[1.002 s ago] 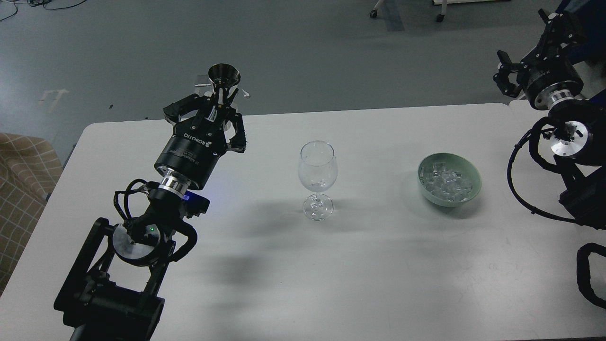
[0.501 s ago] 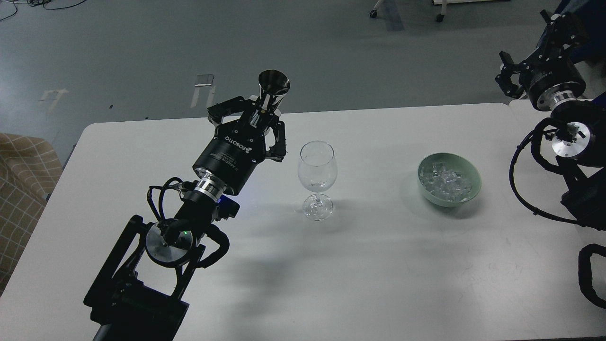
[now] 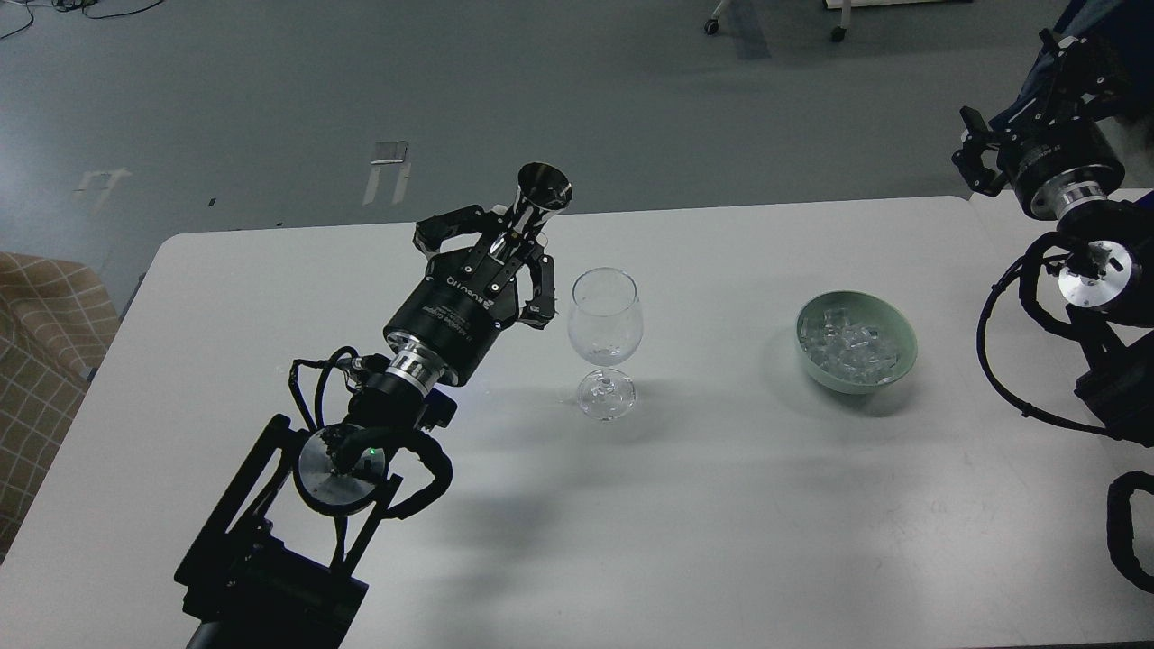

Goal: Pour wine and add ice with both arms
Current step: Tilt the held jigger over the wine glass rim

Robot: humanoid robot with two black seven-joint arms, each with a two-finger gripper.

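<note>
Our white table fills most of the view, its far edge running across the picture with grey floor beyond and its left corner rounded; the near half lies bare and open, broken only by soft shadows. Our left arm reaches in from the lower left and slants up over the table toward the middle. Our right arm stands at the right edge of the view, over the table's far right corner, well apart from everything on the surface.

The left gripper pinches a shiny metal cup by its narrow lower part — the flared mouth points up and slightly away from us, sitting about level with the table's far edge. The right gripper is held high past that edge; it shows dark and side-on, with its claw open.

A pale green bowl sits right of centre with open table all round it, and the ice is heaped inside it. The empty wine glass stands upright mid-table, just beside the left gripper's fingers — seemingly close without touching, though the gap is hard to judge.
</note>
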